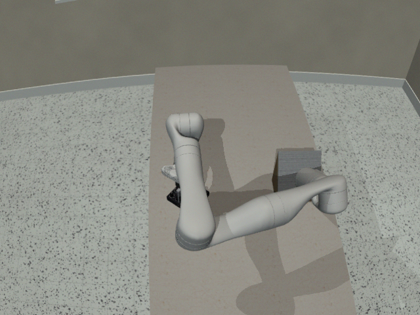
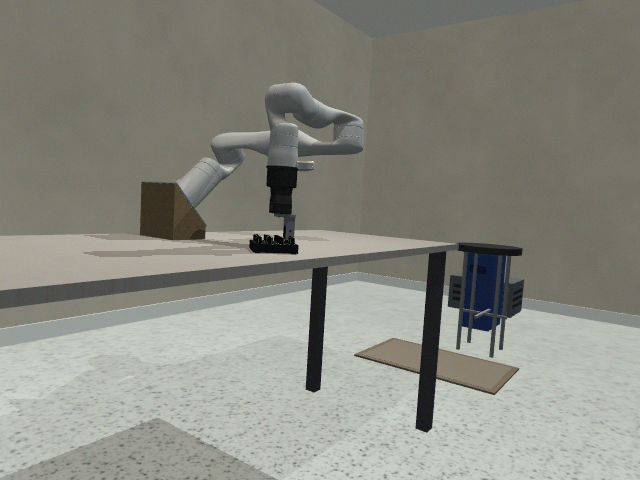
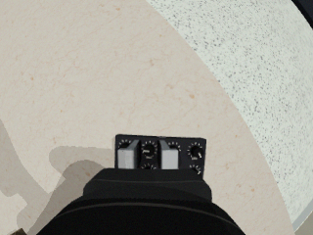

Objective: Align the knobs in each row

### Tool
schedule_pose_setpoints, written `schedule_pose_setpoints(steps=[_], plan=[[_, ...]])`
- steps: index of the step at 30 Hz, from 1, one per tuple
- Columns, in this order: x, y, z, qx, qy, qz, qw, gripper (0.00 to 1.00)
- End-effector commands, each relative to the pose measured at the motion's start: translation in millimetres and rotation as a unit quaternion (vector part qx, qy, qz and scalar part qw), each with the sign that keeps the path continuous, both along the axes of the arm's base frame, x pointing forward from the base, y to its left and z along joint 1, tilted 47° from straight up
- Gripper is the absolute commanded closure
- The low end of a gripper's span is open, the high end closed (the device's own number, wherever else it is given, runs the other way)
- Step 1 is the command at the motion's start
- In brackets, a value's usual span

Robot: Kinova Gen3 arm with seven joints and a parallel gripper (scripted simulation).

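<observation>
The black knob box (image 1: 173,199) (image 2: 273,249) (image 3: 184,161) stands on the table, partly hidden by the arm in the top view and by the gripper in the wrist view. My gripper (image 2: 288,236) (image 3: 149,150) points down, with its fingertips low at the box, around knob height. Its fingers stand partly open, either side of a knob (image 3: 149,150) whose white line points left in the wrist view. No contact shows. A knob (image 3: 196,152) at the right has its line toward the lower right. Other knobs are partly or wholly hidden; printed names are too small to read.
The arm (image 1: 193,189) (image 2: 283,144) reaches over the table (image 1: 220,91) (image 2: 129,263) from its wedge-shaped base block (image 1: 291,161) (image 2: 157,209). A table edge runs close beside the knob box. A stool (image 2: 490,249) stands on the floor beyond the table.
</observation>
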State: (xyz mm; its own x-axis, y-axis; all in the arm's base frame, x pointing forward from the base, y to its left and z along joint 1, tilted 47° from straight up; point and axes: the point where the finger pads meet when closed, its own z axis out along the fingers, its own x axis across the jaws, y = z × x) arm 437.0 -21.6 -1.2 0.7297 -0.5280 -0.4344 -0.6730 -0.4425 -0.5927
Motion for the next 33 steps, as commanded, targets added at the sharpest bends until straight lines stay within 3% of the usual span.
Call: schedule_pose_setpoints(steps=[1, 18, 19, 33], plan=[[0.3, -0.9, 0.5, 0.0, -0.001, -0.001, 1.0, 0.54], [0.3, -0.9, 0.5, 0.0, -0.001, -0.001, 1.0, 0.54], [0.3, -0.9, 0.5, 0.0, -0.001, -0.001, 1.0, 0.7], [0.3, -0.9, 0.5, 0.0, -0.001, -0.001, 1.0, 0.7]])
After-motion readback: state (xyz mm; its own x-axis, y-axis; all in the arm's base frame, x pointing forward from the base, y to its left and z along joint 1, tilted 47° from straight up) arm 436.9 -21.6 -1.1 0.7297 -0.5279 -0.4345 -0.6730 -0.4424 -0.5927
